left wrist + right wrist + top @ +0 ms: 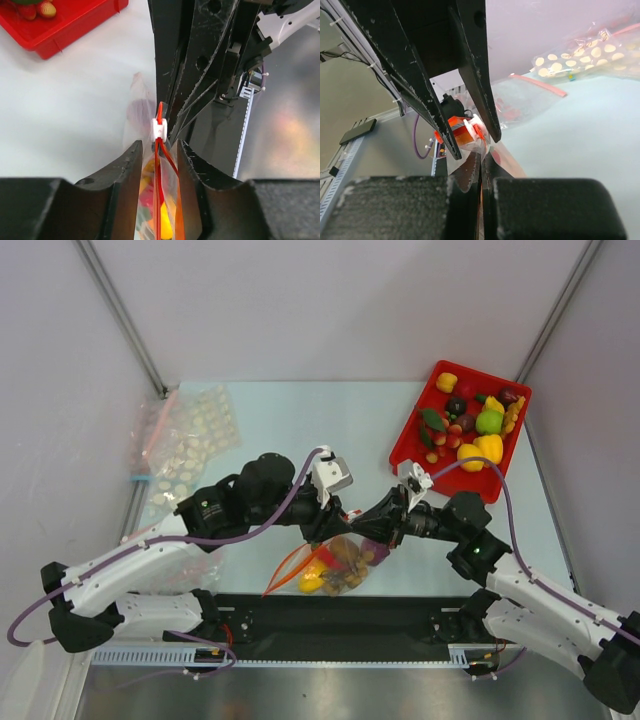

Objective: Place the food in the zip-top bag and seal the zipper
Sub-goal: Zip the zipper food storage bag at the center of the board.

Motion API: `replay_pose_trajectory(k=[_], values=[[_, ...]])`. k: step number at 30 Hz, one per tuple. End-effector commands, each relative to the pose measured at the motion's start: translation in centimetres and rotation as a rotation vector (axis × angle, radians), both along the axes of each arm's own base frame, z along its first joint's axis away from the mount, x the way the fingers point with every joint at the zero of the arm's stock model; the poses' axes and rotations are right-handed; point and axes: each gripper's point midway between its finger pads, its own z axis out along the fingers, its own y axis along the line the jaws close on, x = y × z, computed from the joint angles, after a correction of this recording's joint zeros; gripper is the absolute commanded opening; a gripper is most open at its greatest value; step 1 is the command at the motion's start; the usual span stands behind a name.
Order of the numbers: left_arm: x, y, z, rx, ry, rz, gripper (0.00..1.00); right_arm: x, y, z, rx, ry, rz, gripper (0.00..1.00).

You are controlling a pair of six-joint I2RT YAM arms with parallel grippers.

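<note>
pale blue table (300, 420) under me, grey walls (300, 310) around it. closest to my end sits the zip-top bag (340, 558), stuffed with food (312, 582), yellow, red and brown bits. my left claw (159, 150) is partway open, fingers straddling the bag's top edge with the zipper (160, 107) and its white slider (158, 129) between them, not squeezing. my right claw (481, 165) is clamped tight on the bag's edge just past the slider. further back, right of the bag, the red tray (408, 448) holds more food. back left of the bag, dotted bags (195, 440).
</note>
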Motion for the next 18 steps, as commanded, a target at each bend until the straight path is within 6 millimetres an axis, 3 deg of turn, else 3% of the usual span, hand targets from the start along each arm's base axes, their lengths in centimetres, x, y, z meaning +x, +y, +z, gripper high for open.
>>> replay_pose_trajectory(k=[1, 10, 18], values=[[-0.2, 0.4, 0.1, 0.003, -0.005, -0.005, 0.39, 0.0, 0.0, 2.4, 0.069, -0.054, 0.003, 0.00], [-0.2, 0.4, 1.2, -0.044, -0.007, -0.011, 0.48, -0.1, 0.5, 2.0, 0.051, -0.043, 0.025, 0.00], [-0.3, 0.6, 2.3, -0.109, -0.008, -0.029, 0.40, -0.5, 1.1, 1.6, 0.029, -0.050, 0.047, 0.00]])
